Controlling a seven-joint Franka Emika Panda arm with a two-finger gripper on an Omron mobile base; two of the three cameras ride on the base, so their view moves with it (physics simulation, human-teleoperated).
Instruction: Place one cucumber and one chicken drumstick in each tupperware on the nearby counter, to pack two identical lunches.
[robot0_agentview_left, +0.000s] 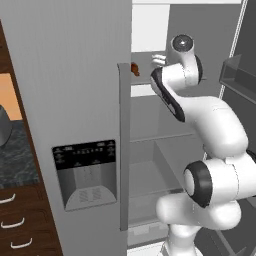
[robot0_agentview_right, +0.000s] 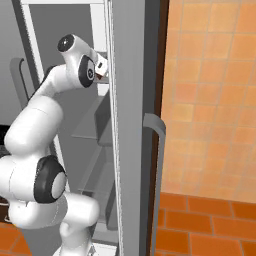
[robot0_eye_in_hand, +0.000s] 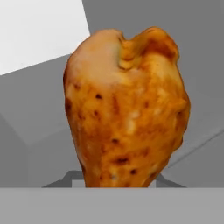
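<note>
A glossy, orange-brown chicken drumstick (robot0_eye_in_hand: 127, 109) stands very close in the hand view, thick end up. Its narrow end sits between the dark finger tips (robot0_eye_in_hand: 66, 177) of my gripper (robot0_eye_in_hand: 113, 180), whose jaws press on both its sides. My arm reaches into the open fridge at upper-shelf height, where the gripper (robot0_agentview_left: 159, 61) (robot0_agentview_right: 102, 67) is. A reddish-brown drumstick (robot0_agentview_left: 135, 68) lies on that shelf by the door edge. I cannot tell if it is the held piece. The cucumber and the tupperware are out of view.
The fridge's left door with its dispenser panel (robot0_agentview_left: 85, 172) is shut, its long handle (robot0_agentview_left: 123, 145) beside the opening. The right door (robot0_agentview_left: 237, 75) stands open with bins. Grey shelves (robot0_agentview_left: 160, 135) lie below the hand. A dark counter (robot0_agentview_left: 15, 155) with drawers sits left.
</note>
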